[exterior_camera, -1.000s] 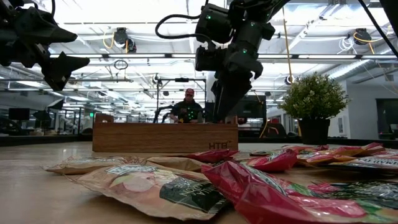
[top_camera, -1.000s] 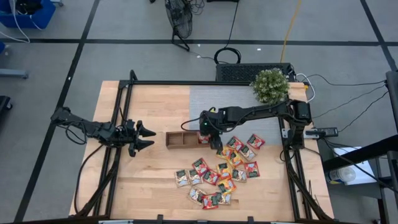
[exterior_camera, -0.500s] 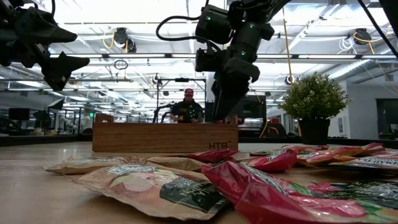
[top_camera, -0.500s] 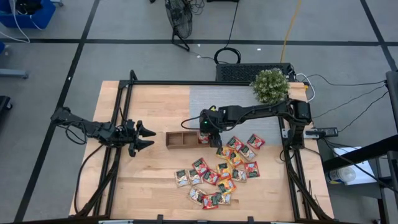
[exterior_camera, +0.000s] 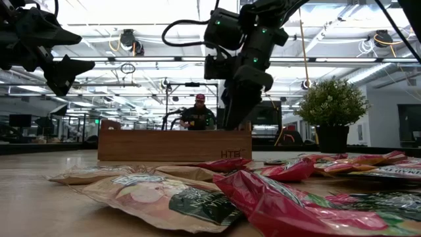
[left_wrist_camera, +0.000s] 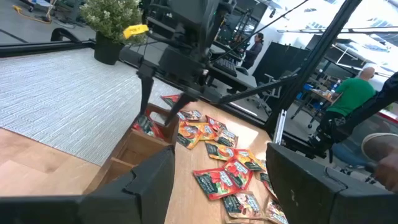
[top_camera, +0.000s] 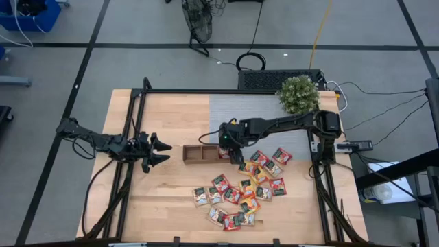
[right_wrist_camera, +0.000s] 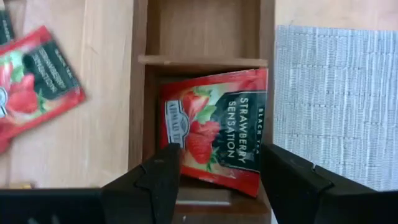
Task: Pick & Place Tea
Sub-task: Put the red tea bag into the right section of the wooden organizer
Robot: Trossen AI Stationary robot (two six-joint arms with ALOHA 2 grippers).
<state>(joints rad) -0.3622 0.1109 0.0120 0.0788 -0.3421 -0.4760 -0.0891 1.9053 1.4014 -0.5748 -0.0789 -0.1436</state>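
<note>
Tea sachet lies in tray; right gripper open above.

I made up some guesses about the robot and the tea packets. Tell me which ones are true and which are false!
1. A red strawberry sachet lies in the wooden tray. True.
2. The right gripper is squeezing that sachet. False: its fingers are spread open, one on each side of the sachet, holding nothing.
3. The left gripper is over the pile of sachets. False: it waits off to the left of the tray, open and empty.
4. A potted plant stands at the far right corner of the table. True.
5. All three tray compartments hold tea. False: only the right end compartment holds a sachet; the one next to it is bare.
</note>
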